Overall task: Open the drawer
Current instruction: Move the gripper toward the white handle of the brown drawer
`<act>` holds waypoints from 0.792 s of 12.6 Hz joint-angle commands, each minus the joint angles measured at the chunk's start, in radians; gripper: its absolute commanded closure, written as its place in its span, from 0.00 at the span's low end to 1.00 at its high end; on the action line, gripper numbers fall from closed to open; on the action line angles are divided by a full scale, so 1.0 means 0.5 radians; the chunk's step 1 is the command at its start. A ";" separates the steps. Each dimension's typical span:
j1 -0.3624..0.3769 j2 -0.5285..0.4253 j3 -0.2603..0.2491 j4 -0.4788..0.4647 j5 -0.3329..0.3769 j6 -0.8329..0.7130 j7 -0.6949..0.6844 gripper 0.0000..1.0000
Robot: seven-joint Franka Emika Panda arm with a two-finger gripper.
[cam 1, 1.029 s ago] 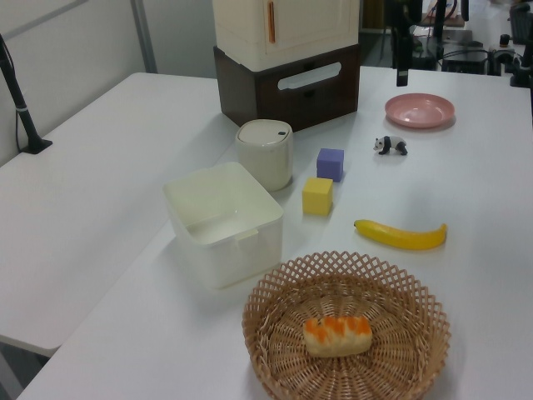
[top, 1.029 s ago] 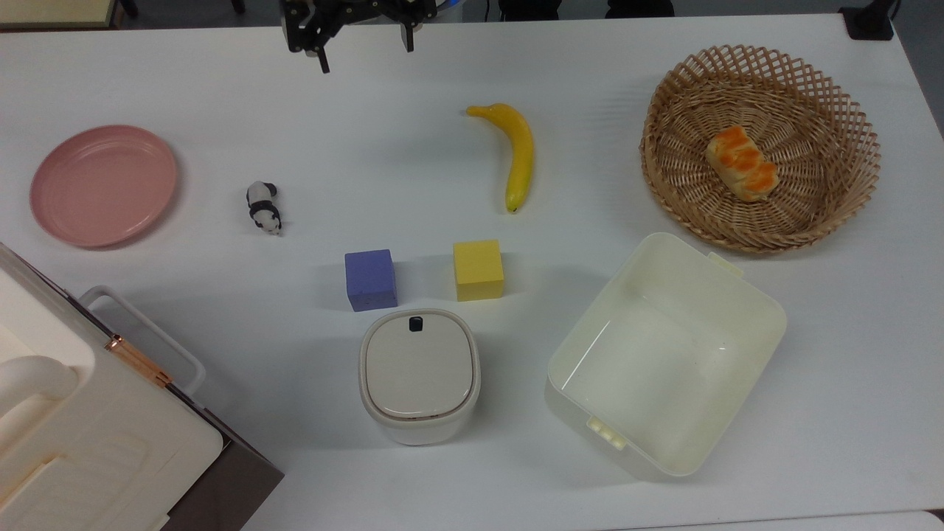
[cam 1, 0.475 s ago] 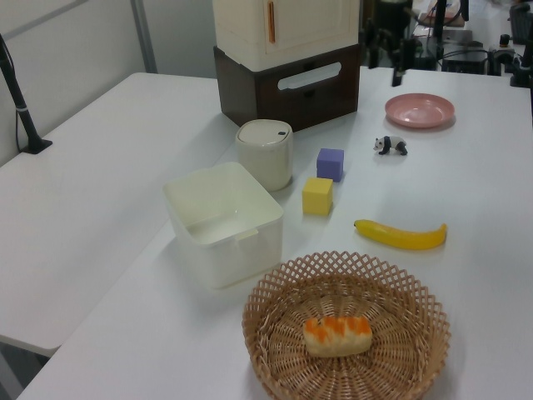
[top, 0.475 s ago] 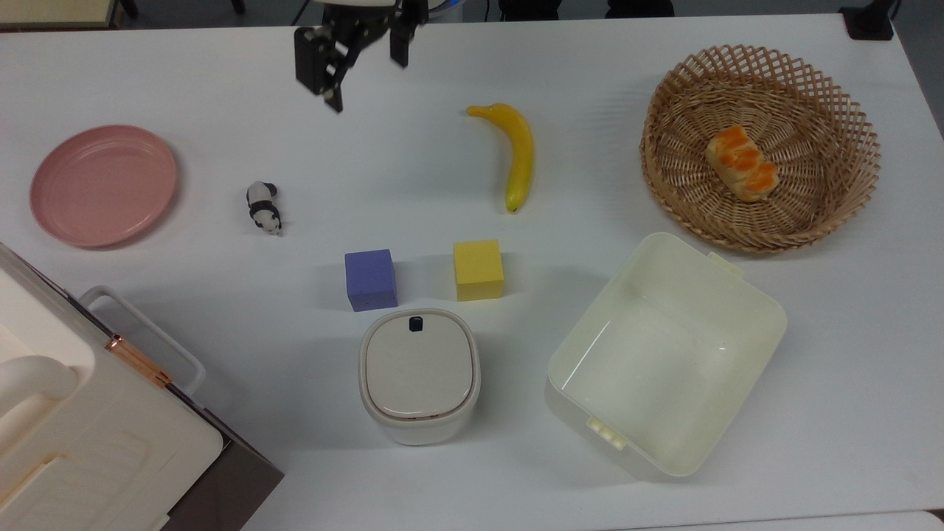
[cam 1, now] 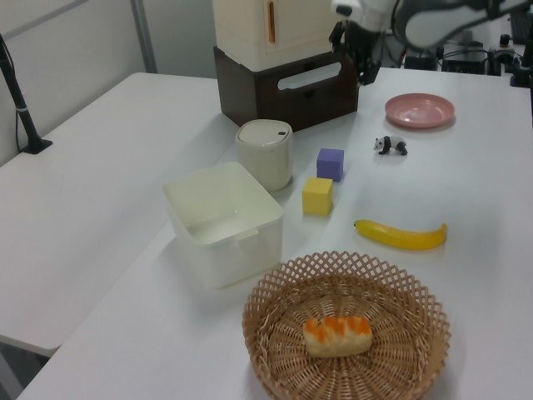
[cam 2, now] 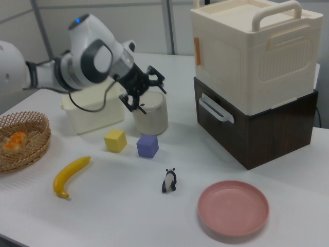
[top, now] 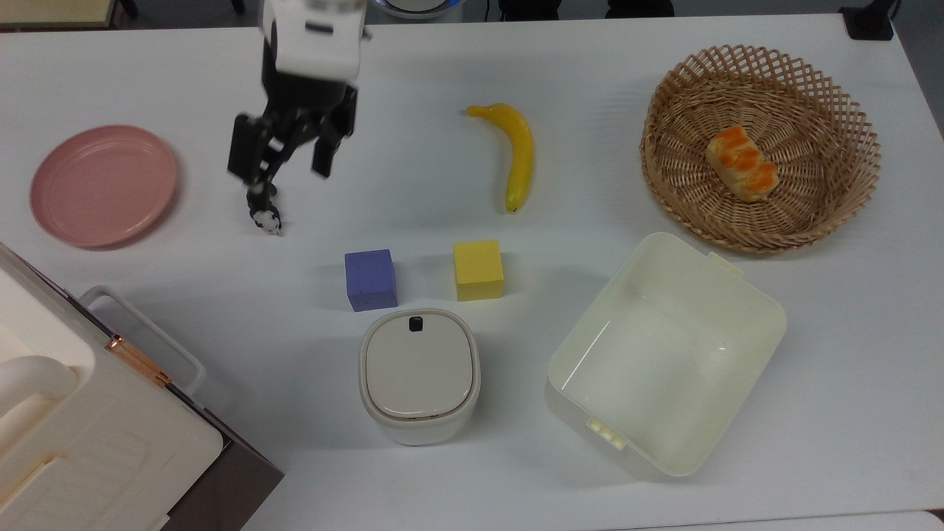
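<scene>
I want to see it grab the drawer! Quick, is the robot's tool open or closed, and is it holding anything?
Tool: open, holding nothing, in the air away from the drawer.

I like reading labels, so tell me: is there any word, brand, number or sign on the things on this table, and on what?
No readable text in these pictures.
Drawer, its handle and the cabinet above it: no print to be seen.
Bin: a small dark button on the lid, no writing.
Blue cube, yellow cube, tub, plate: plain.
Robot arm: no readable marking.
</scene>
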 commanded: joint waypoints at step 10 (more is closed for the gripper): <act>-0.334 0.524 -0.030 0.198 -0.466 0.890 -0.018 0.04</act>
